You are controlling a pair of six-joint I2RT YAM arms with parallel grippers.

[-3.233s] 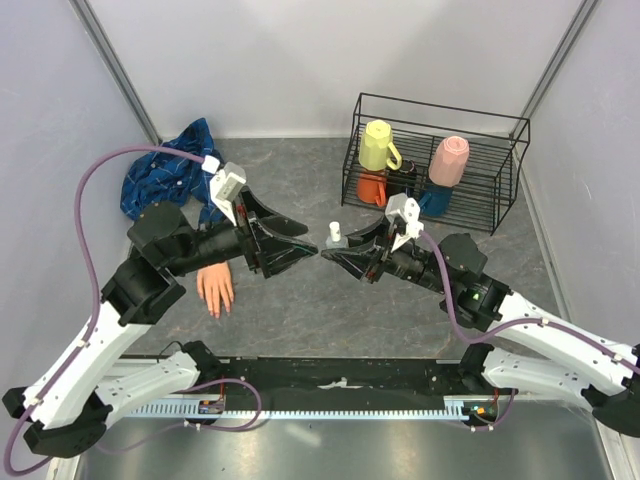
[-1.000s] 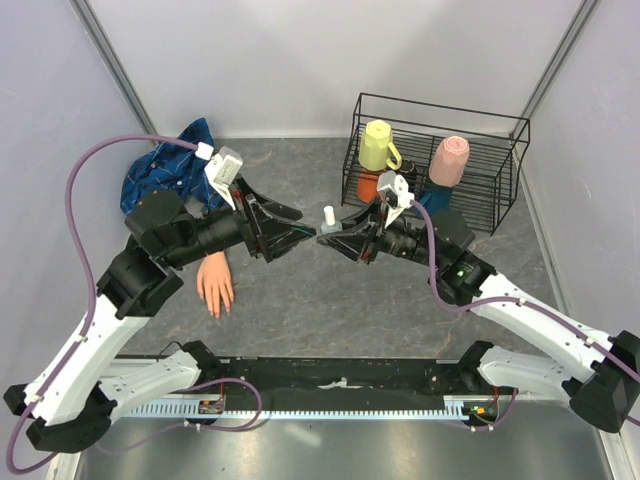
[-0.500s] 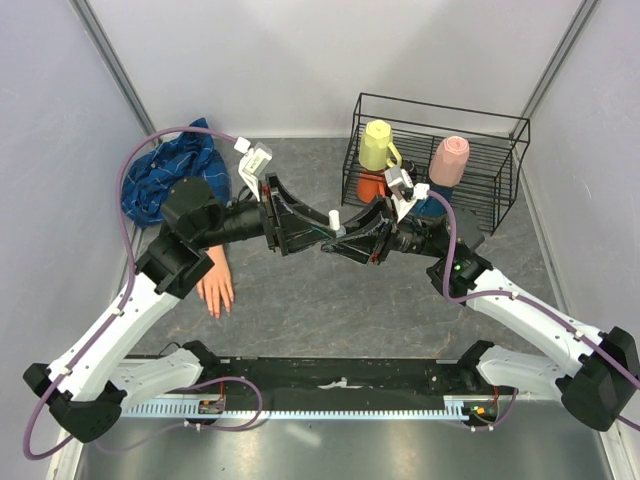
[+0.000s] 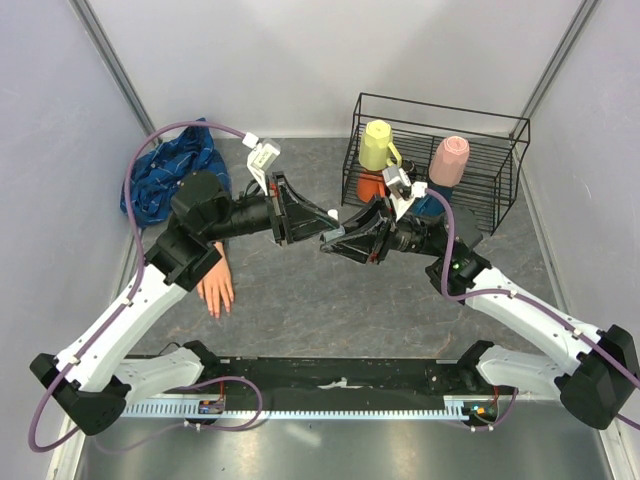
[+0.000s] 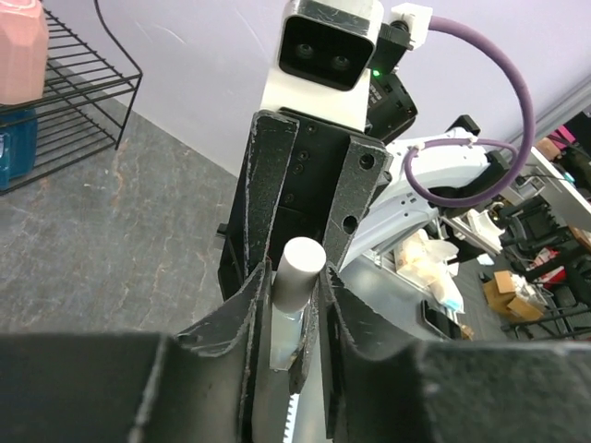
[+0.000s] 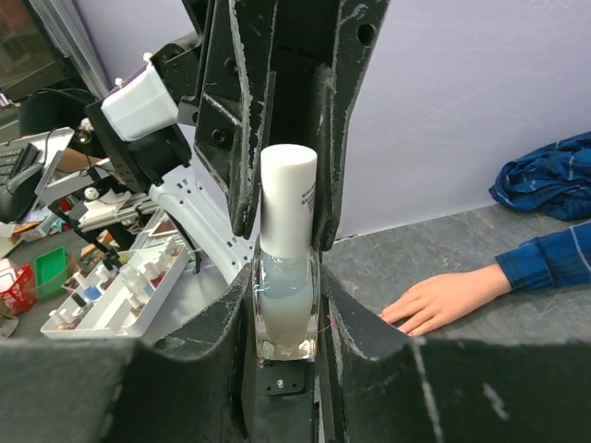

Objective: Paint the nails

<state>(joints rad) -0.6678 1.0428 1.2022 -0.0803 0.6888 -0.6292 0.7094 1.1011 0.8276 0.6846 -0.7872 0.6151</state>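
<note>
Seen from above, the left gripper [image 4: 322, 222] and right gripper [image 4: 336, 241] meet tip to tip over the middle of the table [image 4: 300, 310]. Their black fingers hide nearly everything between them there, and the wrist views fill that in.

The right wrist camera shows the right gripper closed on the clear body of a small bottle [image 6: 286, 309]. In the same view the left gripper's fingers press in on both sides of the bottle's white cap [image 6: 288, 198]. The left wrist camera shows that cap at a slant, pinched between the left fingers.

The mannequin hand [image 4: 215, 288] lies palm down at the left of the table, well apart from both grippers. Its fingers point towards the arms' bases and its wrist sits in a blue plaid sleeve [image 6: 547, 260]. The hand is pale peach, and its nails [image 6: 399, 318] are too small to tell from the skin.
</note>
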